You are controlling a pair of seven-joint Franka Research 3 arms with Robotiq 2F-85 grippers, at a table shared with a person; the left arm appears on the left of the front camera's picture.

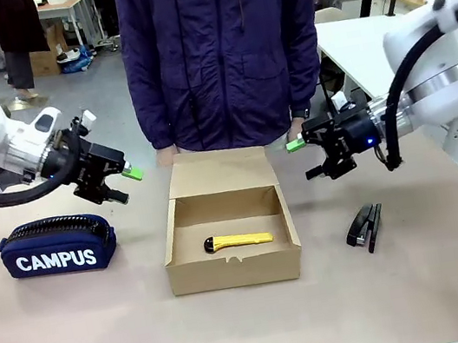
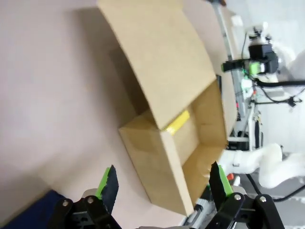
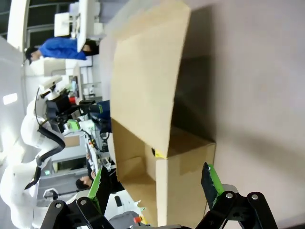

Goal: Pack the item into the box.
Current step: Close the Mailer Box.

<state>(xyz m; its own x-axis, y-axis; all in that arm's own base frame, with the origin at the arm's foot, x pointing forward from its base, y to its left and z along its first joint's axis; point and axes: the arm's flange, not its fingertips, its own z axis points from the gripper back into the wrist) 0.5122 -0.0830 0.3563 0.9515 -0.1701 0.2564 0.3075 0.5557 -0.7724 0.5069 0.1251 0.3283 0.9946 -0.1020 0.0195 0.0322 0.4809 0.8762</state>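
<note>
Tan tabletop carries one open cardboard box, one yellow utility knife lying flat inside it, one navy pencil case and one black stapler; left gripper and right gripper hover either side of the box, jaws spread wide, holding and touching nothing

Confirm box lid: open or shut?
Open. The box has its flap folded back on the far side; the yellow knife lies exposed on its floor.

Matt brown cardboard box, glossy yellow plastic knife, navy cloth pencil case.
</note>
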